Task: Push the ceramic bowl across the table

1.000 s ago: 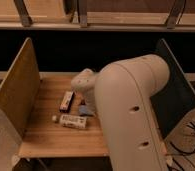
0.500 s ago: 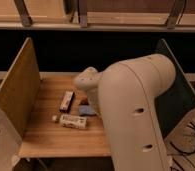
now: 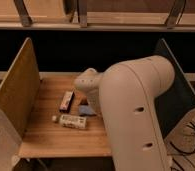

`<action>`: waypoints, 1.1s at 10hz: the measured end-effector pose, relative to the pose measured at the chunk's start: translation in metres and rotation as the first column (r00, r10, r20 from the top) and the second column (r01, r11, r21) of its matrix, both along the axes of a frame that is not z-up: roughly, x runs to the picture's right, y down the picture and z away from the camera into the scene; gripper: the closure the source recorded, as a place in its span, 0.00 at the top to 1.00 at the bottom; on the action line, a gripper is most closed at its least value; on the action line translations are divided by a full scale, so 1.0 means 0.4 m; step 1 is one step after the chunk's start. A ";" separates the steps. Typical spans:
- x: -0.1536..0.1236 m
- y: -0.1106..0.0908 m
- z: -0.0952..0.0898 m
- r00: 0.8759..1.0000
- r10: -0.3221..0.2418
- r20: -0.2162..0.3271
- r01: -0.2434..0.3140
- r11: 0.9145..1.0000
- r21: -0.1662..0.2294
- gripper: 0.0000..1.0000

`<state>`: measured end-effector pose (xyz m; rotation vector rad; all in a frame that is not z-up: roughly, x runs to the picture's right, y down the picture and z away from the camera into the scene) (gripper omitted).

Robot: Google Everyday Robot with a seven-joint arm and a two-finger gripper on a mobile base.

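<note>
Arm blocking the view over the table

Arm point(image 3: 133, 115) is filling the right half of the camera view, its bulky cream shell leaning in over the table point(image 3: 46, 137) and covering most of the right side of the planks. The rounded wrist end is sitting just right of the bar point(image 3: 66, 101), above the middle of the table. The gripper is staying out of sight behind that wrist, so its fingers cannot be told as wide or narrow. The bowl is not showing anywhere; if it is on the table, the arm is hiding it.

Left of the wrist, the bar in a dark red and white wrapper is lying lengthwise on the wood. In front of the bar, a small white bottle point(image 3: 71, 121) is lying on its side. Something small and blue point(image 3: 86, 109) is peeking out right of the bar, touching the arm's edge. Left of the bar, a wooden side board point(image 3: 16, 92) is standing upright along the table's edge.
</note>
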<state>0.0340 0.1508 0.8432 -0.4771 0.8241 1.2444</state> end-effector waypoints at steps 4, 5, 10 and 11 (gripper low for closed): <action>0.022 0.026 0.011 0.999 -0.024 0.026 0.024 1.000 0.005 0.00; 0.038 0.044 0.008 0.999 -0.036 0.015 0.036 0.999 -0.010 0.00; 0.060 -0.016 -0.019 0.994 -0.104 -0.027 0.105 0.993 0.044 0.00; 0.042 -0.040 -0.028 0.992 -0.124 -0.020 0.125 0.990 0.068 0.00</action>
